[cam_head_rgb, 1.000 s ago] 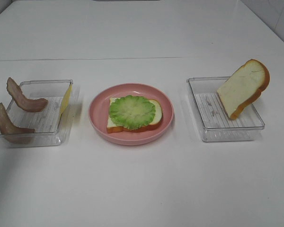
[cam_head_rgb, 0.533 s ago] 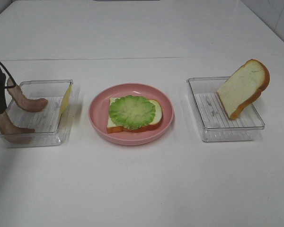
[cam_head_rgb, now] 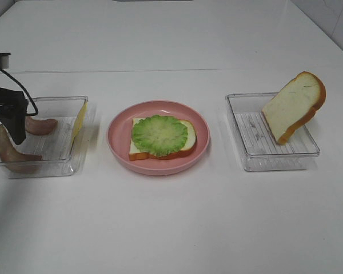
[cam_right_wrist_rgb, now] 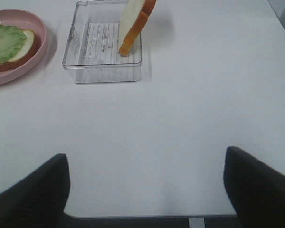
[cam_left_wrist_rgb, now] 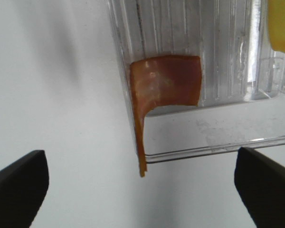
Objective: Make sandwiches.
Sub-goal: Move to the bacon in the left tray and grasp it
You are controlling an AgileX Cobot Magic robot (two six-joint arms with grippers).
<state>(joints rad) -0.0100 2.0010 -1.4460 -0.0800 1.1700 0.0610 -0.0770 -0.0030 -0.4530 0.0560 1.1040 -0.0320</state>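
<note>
On the pink plate (cam_head_rgb: 117,142) lies a bread slice (cam_head_rgb: 188,137) with ruffled green lettuce (cam_head_rgb: 159,135) on top; the right wrist view shows this lettuce (cam_right_wrist_rgb: 7,40) too. Two bacon strips (cam_head_rgb: 41,125) (cam_head_rgb: 8,151) lean on the left clear tray (cam_head_rgb: 54,145), and a yellow cheese square (cam_head_rgb: 79,121) stands against its right wall. My left gripper (cam_head_rgb: 16,132) hovers open over that tray's left side. In the left wrist view one bacon strip (cam_left_wrist_rgb: 164,83) hangs over the tray rim, ahead of the open gripper (cam_left_wrist_rgb: 142,183). My right gripper (cam_right_wrist_rgb: 145,190) is open above bare table.
A second bread slice (cam_head_rgb: 294,105) leans upright against the far right corner of the right clear tray (cam_head_rgb: 274,154). In the right wrist view the same slice (cam_right_wrist_rgb: 133,23) stands in its tray (cam_right_wrist_rgb: 102,61). White table surrounds everything.
My left arm has come in from the left edge and moved right and forward over the left tray, now covering part of the rear bacon strip. Food and trays have not moved.
</note>
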